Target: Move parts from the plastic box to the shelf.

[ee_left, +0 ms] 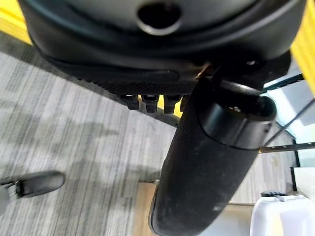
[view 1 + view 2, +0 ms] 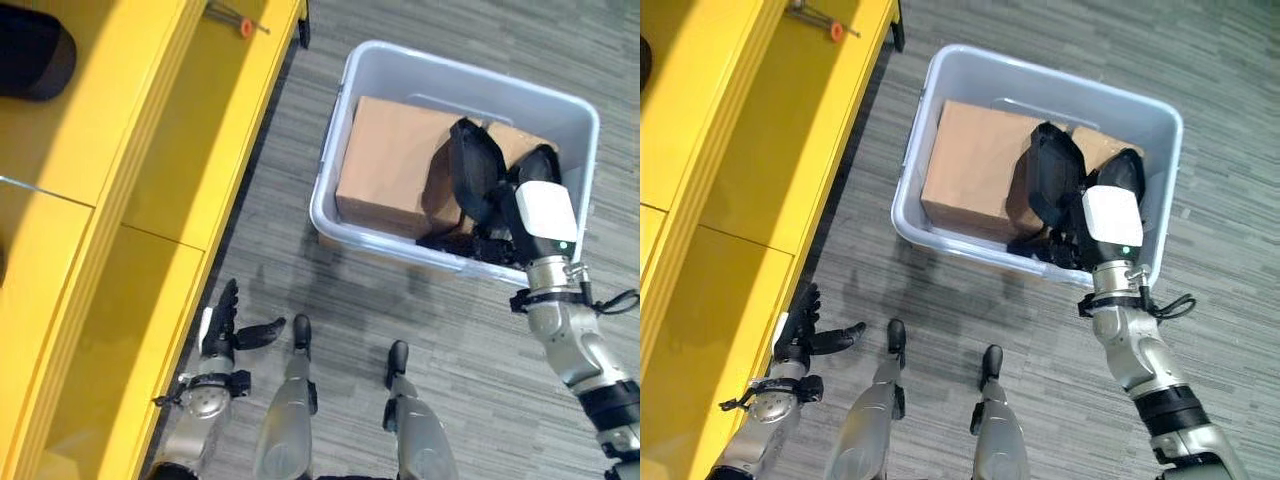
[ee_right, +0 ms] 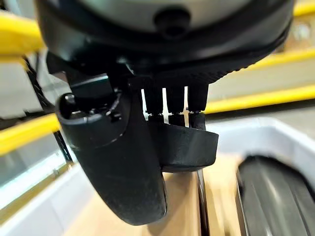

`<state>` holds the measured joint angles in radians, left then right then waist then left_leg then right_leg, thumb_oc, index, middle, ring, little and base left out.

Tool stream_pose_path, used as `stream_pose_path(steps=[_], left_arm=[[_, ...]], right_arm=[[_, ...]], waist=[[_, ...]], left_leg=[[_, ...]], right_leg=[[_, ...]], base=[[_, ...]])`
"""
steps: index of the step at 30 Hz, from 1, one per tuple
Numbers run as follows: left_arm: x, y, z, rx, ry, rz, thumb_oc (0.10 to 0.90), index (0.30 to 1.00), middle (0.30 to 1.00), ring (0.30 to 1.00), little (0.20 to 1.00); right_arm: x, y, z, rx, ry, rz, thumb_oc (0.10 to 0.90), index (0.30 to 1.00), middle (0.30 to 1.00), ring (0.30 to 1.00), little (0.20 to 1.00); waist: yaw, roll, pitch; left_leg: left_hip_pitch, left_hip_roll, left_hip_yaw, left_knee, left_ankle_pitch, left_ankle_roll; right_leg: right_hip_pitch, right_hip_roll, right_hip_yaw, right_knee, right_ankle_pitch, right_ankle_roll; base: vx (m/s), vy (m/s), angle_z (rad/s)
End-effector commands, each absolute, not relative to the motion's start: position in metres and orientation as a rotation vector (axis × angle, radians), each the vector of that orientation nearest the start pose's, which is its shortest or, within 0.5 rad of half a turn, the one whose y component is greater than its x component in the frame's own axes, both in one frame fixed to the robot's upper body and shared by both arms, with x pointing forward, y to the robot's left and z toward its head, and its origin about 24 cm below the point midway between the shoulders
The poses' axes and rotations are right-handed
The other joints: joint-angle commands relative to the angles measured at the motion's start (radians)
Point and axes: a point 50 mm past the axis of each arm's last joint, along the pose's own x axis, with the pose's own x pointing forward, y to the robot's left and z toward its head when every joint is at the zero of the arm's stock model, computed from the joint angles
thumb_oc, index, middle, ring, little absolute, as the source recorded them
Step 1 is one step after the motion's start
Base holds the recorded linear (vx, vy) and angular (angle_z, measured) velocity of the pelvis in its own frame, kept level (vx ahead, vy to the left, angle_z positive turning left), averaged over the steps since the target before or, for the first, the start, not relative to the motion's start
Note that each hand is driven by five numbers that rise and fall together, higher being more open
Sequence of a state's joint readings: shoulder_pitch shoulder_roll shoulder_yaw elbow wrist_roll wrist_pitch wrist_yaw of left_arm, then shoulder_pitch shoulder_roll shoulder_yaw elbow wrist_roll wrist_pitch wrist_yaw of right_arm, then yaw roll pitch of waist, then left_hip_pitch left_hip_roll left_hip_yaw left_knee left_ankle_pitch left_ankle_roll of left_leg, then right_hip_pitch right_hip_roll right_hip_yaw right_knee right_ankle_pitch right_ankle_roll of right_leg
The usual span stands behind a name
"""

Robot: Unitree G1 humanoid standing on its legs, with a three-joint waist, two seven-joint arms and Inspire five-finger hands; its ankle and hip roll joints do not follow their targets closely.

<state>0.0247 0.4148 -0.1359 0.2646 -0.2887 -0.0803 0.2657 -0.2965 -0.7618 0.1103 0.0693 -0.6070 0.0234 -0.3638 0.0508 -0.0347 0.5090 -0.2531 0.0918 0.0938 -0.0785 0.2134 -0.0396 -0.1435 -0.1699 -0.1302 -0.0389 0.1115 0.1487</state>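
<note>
Curling round black part (image 3: 184, 145) | right hand (image 2: 1110, 225) fingers (image 3: 167, 103) | box (image 2: 400, 60)

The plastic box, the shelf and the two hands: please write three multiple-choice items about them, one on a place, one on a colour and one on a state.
1. Where is the right hand?
A. Above the shelf
B. Inside the plastic box, among the black parts
C. On the floor beside the box

2. What colour is the shelf?
A. Yellow
B. Blue
C. White

3. In what state is the left hand?
A. Shut on a black part
B. Shut on a cardboard box
C. Open, holding nothing

Answers:
1 B: the right arm reaches over the near rim of the box, and the hand lies among the black parts.
2 A: all of its boards are bright yellow.
3 C: its fingers are straight, low beside the shelf, with nothing in them.
</note>
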Motion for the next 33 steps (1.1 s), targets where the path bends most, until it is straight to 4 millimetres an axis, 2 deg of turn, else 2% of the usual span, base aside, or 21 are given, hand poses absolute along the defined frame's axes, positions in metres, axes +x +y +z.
stream_pose_path(steps=[1, 10, 12, 17, 24, 27, 29, 30, 31, 32, 33], left_arm=[[0.228, 0.243, 0.001, 0.225, 0.174, 0.229, 0.900, 1.000, 1.000, 1.000, 1.000], [0.208, 0.251, -0.018, 0.240, 0.265, 0.233, 0.900, 1.000, 1.000, 1.000, 1.000], [0.202, 0.250, -0.024, 0.228, 0.294, 0.230, 0.900, 1.000, 1.000, 1.000, 1.000], [0.197, 0.245, -0.029, 0.208, 0.318, 0.207, 0.900, 1.000, 1.000, 1.000, 1.000], [0.196, 0.240, -0.030, 0.212, 0.322, 0.185, 0.900, 1.000, 1.000, 1.000, 1.000], [0.196, 0.239, -0.031, 0.206, 0.323, 0.185, 0.900, 1.000, 1.000, 1.000, 1.000], [0.194, 0.238, -0.034, 0.191, 0.340, 0.192, 0.900, 1.000, 1.000, 1.000, 1.000], [0.194, 0.238, -0.034, 0.189, 0.340, 0.193, 0.900, 1.000, 1.000, 1.000, 1.000], [0.190, 0.237, -0.038, 0.172, 0.357, 0.199, 0.900, 1.000, 1.000, 1.000, 1.000], [0.189, 0.237, -0.038, 0.170, 0.358, 0.200, 0.900, 1.000, 1.000, 1.000, 1.000], [0.186, 0.239, -0.041, 0.171, 0.372, 0.211, 0.900, 1.000, 1.000, 1.000, 1.000]], right_arm=[[0.283, -0.264, 0.210, -1.393, -0.647, -0.467, 0.400, 0.300, 0.300, 0.300, 0.300], [0.260, -0.272, 0.198, -1.432, -0.624, -0.435, 0.400, 0.300, 0.300, 0.300, 0.300], [0.257, -0.272, 0.194, -1.429, -0.614, -0.413, 0.400, 0.300, 0.300, 0.300, 0.300], [0.258, -0.266, 0.184, -1.407, -0.587, -0.348, 0.400, 0.300, 0.300, 0.300, 0.300], [0.266, -0.253, 0.183, -1.429, -0.606, -0.253, 0.400, 0.300, 0.300, 0.300, 0.300], [0.270, -0.244, 0.191, -1.450, -0.655, -0.215, 0.400, 0.300, 0.300, 0.300, 0.300], [0.272, -0.237, 0.198, -1.473, -0.696, -0.177, 0.400, 0.300, 0.300, 0.300, 0.300], [0.272, -0.237, 0.198, -1.474, -0.698, -0.176, 0.400, 0.300, 0.300, 0.300, 0.300], [0.275, -0.233, 0.204, -1.488, -0.726, -0.154, 0.400, 0.300, 0.300, 0.300, 0.300], [0.275, -0.232, 0.205, -1.489, -0.727, -0.153, 0.400, 0.300, 0.300, 0.300, 0.300], [0.277, -0.228, 0.211, -1.488, -0.757, -0.145, 0.400, 0.300, 0.300, 0.300, 0.300]], waist=[[-0.019, -0.039, -0.209], [-0.038, -0.042, -0.331], [-0.046, -0.035, -0.372], [-0.062, -0.013, -0.427], [-0.073, 0.005, -0.447], [-0.070, 0.005, -0.441], [-0.056, 0.006, -0.439], [-0.059, 0.008, -0.438], [-0.042, 0.012, -0.436], [-0.046, 0.015, -0.436], [-0.029, 0.019, -0.433]], left_leg=[[0.084, 0.048, -0.026, -0.009, -0.085, -0.051], [0.184, 0.066, -0.010, -0.009, -0.117, -0.047], [0.210, 0.070, 0.000, -0.009, -0.125, -0.045], [0.263, 0.082, 0.023, -0.009, -0.137, -0.041], [0.309, 0.108, 0.043, -0.005, -0.137, -0.046], [0.311, 0.131, 0.046, 0.037, -0.124, -0.055], [0.303, 0.155, 0.034, 0.045, -0.085, -0.072], [0.303, 0.156, 0.031, 0.043, -0.083, -0.073], [0.290, 0.176, 0.015, 0.038, -0.035, -0.092], [0.290, 0.178, 0.012, 0.035, -0.033, -0.094], [0.282, 0.187, 0.003, 0.026, -0.004, -0.105]], right_leg=[[-0.001, -0.021, -0.065, 0.049, -0.015, 0.021], [0.079, -0.006, -0.044, 0.060, -0.049, 0.023], [0.096, -0.003, -0.033, 0.061, -0.054, 0.022], [0.124, 0.003, -0.007, 0.065, -0.067, 0.017], [0.129, 0.029, 0.026, 0.114, -0.105, 0.002], [0.140, 0.051, 0.031, 0.127, -0.124, -0.014], [0.158, 0.074, 0.021, 0.112, -0.131, -0.030], [0.160, 0.076, 0.018, 0.110, -0.129, -0.031], [0.178, 0.096, 0.005, 0.067, -0.125, -0.042], [0.181, 0.098, 0.002, 0.062, -0.122, -0.043], [0.185, 0.109, -0.006, 0.043, -0.122, -0.047]], base=[[0.09, -0.012, 0.01], [0.09, -0.016, -0.03], [0.09, -0.027, -0.11], [0.05, -0.022, -0.21], [0.01, -0.045, -0.18], [-0.04, -0.113, -0.11], [-0.07, -0.160, -0.02], [-0.09, -0.191, 0.14], [-0.06, -0.113, 0.14], [-0.10, -0.160, 0.24], [-0.08, -0.097, 0.15]])
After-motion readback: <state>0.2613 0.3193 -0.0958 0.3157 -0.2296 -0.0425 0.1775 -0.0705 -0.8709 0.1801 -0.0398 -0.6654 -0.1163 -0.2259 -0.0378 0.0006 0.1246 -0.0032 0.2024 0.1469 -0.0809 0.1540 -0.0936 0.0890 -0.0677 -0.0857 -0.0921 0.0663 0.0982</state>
